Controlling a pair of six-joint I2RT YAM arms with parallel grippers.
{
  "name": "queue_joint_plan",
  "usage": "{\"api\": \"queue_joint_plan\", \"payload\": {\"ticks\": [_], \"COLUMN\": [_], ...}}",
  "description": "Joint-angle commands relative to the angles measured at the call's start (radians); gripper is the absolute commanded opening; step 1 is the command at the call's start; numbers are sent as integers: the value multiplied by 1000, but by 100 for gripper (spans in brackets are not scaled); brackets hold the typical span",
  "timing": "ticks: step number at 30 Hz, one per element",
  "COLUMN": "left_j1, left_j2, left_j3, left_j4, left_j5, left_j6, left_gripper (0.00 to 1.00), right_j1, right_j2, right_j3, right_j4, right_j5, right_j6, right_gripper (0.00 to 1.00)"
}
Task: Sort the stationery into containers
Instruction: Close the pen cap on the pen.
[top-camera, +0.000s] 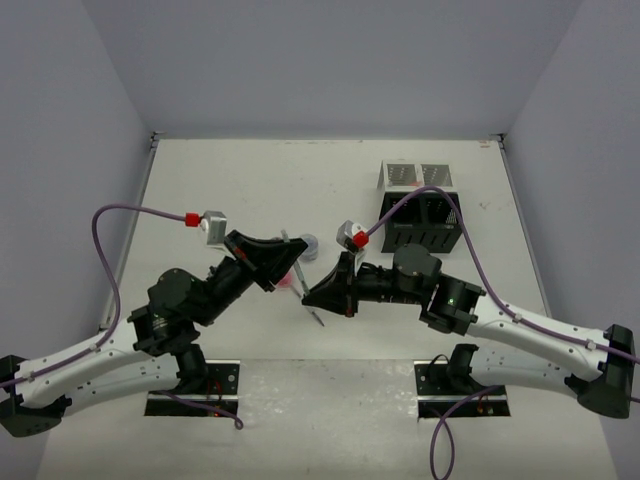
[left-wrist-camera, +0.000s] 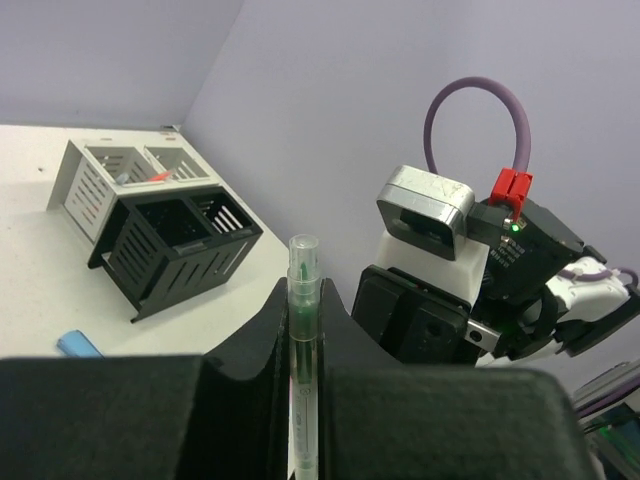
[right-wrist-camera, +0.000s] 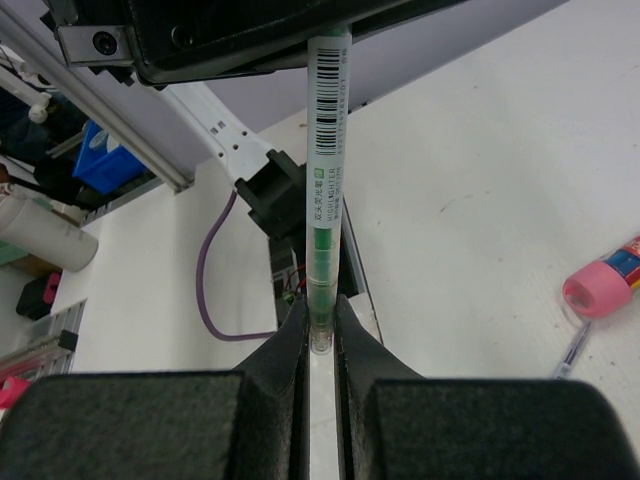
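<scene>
Left pincer (left-wrist-camera: 303, 305) clamped on green highlighter (left-wrist-camera: 303, 265). Right pincer (right-wrist-camera: 320, 325) grips its other end, so highlighter bridges both above desk (top-camera: 230, 185). Step, as judged: mid-air hand-over. Next move calls for one pincer to let go and the other to carry it rightward. White container (left-wrist-camera: 85, 180) holds orange item; black container (left-wrist-camera: 170, 250) looks empty.

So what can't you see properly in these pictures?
Pink-ended cylinder: right wrist view, cut off by the picture's edge.
Blue thing: left wrist view, half hidden behind the left gripper; cannot tell what it is.
Black box: left wrist view, compartments too dark to see inside.
Thin pen: right wrist view, lower end hidden behind the right gripper.
</scene>
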Motion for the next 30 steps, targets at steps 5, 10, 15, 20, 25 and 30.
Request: {"api": "queue_joint_plan", "payload": {"ticks": [5,10,15,20,25,30], "left_j1": [-2,-2,-2,-4,-10,-34], "left_j2": [5,34,67,54,117,167], "left_j3": [-16,-100,-150,-227,-294,-311], "left_j4": [39,109,93,103,140,171], "left_j5": [102,237,310,339,361,365], "left_j6": [-2,-11,-22,-68,-142,-166], "left_gripper": [0,0,0,0,0,0], "right_j1": [6,4,-26,-57,-92,-121], "right_j2": [-16,-23,-12,15,32,70], "right_j3": [66,124,207,264,342,434], "right_j4": [5,4,-30,-39,-28,-37], "right_j5": [46,147,164,176,157,138], "right_j6": [-14,-22,-69,-89,-116,-130], "right_gripper": [0,0,0,0,0,0]}}
